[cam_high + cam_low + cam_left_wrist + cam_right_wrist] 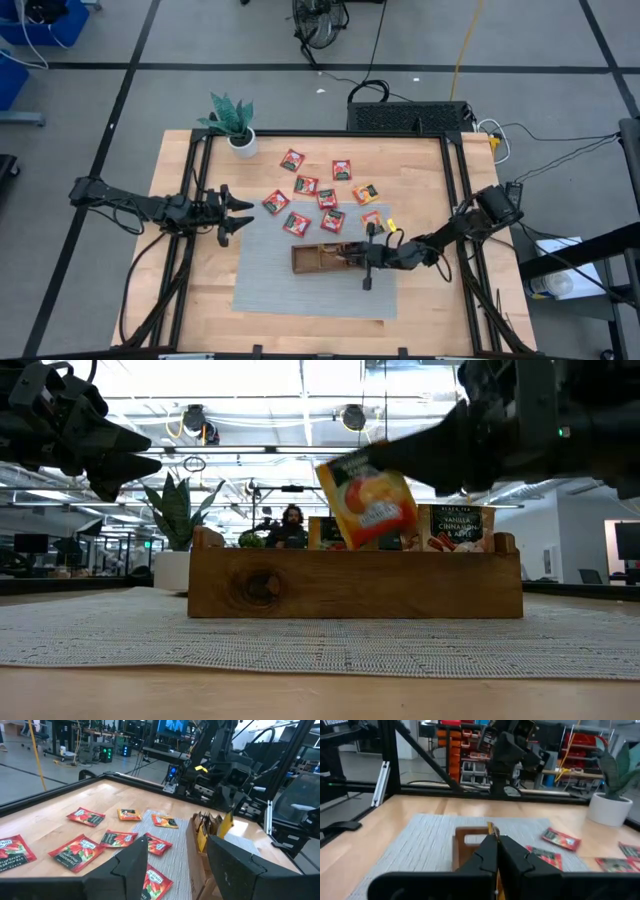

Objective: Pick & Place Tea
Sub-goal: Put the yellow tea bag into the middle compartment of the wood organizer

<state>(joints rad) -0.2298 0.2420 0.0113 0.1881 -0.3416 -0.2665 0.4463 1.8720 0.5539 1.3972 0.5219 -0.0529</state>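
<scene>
The brown wooden tray [312, 260] [355, 582] lies on the grey mat. My right gripper [358, 256] [495, 851] hovers over the tray's right part, shut on an orange-yellow tea sachet [367, 505]. Several red sachets [306, 184] and two orange ones [365, 193] lie flat on the table and the mat's far part. Dark sachets [455, 526] stand upright inside the tray. My left gripper [240, 215] [177, 865] is open, raised over the mat's left edge, near a red sachet [275, 202]. My right gripper pinches the orange-yellow sachet by its upper edge [396, 472] between both fingers, coming from the table's right side, almost level. The sachet hangs tilted below the fingers, lifted clear, its lower edge level with the tray's rim. In the right wrist view only its thin edge [491, 827] shows.
A potted plant [232, 125] stands at the table's far left corner. Black frame rails [455, 200] run along both table sides. The grey mat [270, 285] has bare room near and left of the tray. A person [292, 520] shows far off in the room.
</scene>
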